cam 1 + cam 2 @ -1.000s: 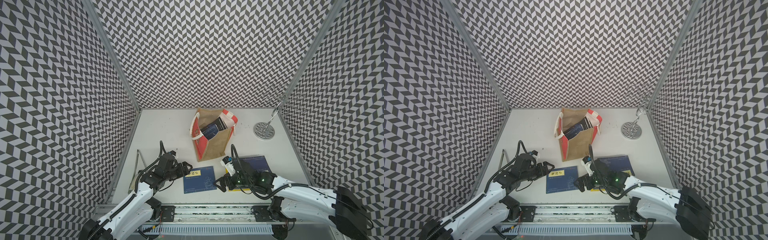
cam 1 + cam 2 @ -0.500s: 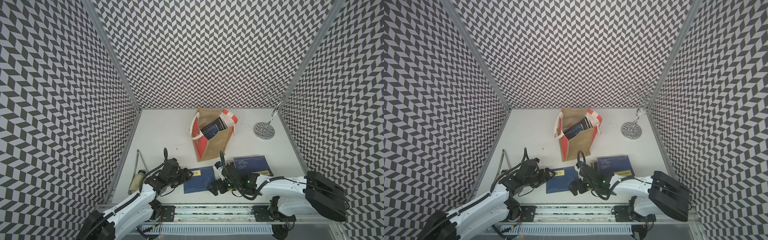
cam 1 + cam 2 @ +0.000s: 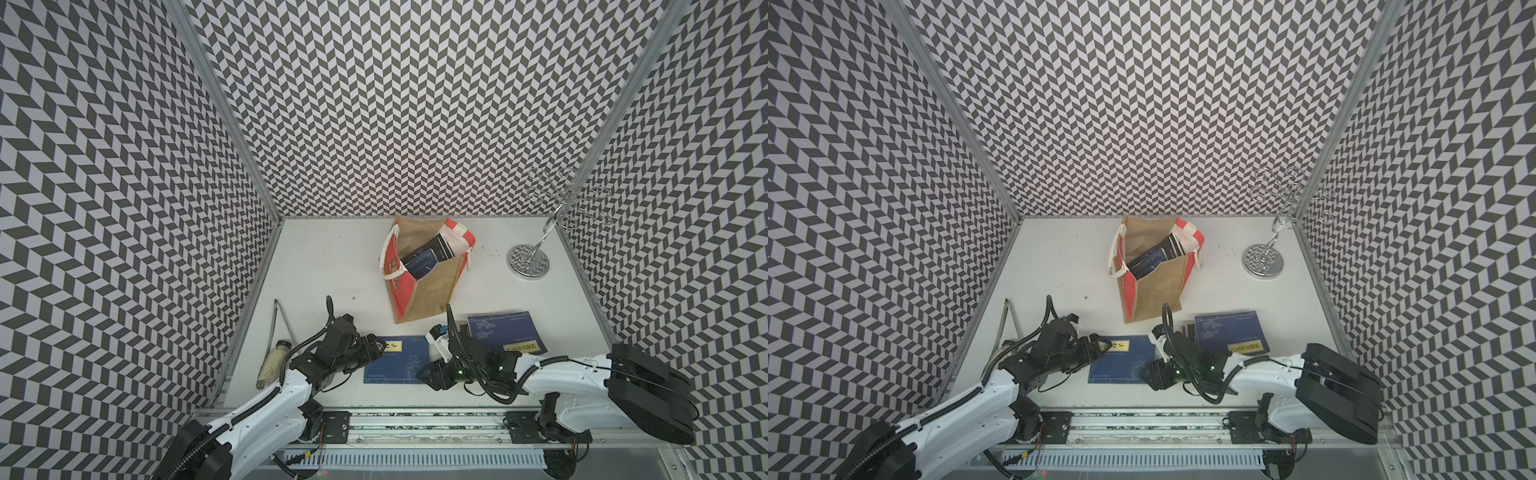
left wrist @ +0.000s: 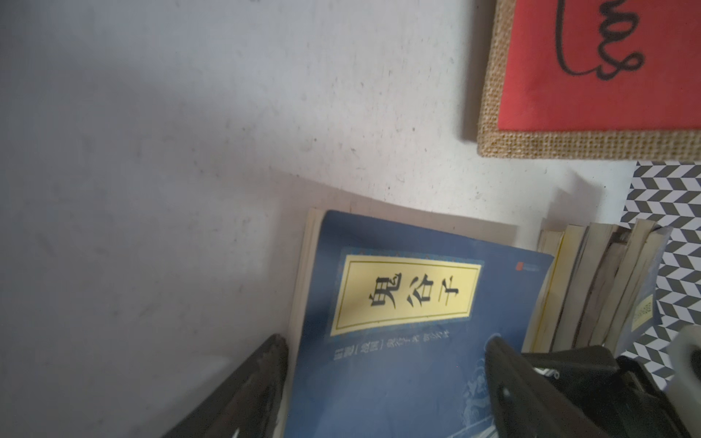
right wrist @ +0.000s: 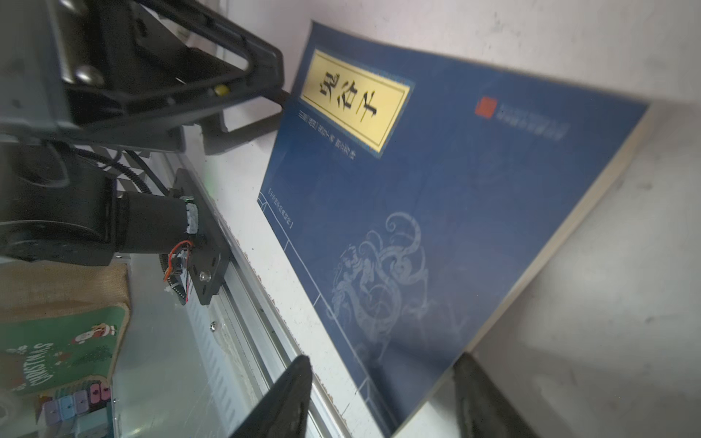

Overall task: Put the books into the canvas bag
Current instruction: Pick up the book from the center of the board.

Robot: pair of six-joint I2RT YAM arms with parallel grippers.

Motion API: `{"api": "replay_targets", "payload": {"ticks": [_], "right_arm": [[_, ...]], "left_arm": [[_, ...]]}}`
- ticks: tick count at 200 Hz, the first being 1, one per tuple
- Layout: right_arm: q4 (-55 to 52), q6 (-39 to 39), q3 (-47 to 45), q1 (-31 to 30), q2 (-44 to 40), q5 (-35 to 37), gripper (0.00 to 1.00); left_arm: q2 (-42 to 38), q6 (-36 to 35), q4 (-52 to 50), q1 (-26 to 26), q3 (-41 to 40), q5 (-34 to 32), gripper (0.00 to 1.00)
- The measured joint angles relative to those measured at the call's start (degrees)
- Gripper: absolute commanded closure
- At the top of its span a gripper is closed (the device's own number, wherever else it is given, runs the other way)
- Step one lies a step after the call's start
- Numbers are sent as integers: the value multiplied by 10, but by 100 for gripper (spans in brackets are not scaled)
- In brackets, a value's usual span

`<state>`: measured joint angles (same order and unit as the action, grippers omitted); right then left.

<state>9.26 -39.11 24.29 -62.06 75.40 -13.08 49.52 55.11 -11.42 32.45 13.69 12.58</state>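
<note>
- Right gripper (image 3: 432, 372) straddles the near right corner of the navy book (image 3: 397, 360), jaws part open, not clamping yet; probably pinching it to lift.
- Left gripper (image 3: 376, 348) open at the book's left edge, w/ one finger (image 4: 258, 383) beside it, likely bracing.
- Canvas bag (image 3: 424, 286) stands mid-tabletop, some books already inside; stack of books (image 3: 505, 337) near the right front.
- Vs 1 s ago: right arm moved off the stack over to the single book, jaws narrower.
</note>
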Motion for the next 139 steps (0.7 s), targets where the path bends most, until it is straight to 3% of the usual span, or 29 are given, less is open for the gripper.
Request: {"api": "replay_targets", "payload": {"ticks": [21, 47, 78, 139], "right_arm": [[3, -1, 0, 0, -3, 3, 62], [6, -3, 0, 0, -3, 5, 82], [0, -6, 7, 0, 6, 12, 100], [-3, 8, 28, 0, 11, 31, 100]], "left_arm": [[1, -1, 3, -2, 0, -8, 19], [1, -2, 3, -2, 0, -15, 19], [0, -7, 3, -4, 0, -30, 19], [-1, -17, 2, -7, 0, -49, 19]]}}
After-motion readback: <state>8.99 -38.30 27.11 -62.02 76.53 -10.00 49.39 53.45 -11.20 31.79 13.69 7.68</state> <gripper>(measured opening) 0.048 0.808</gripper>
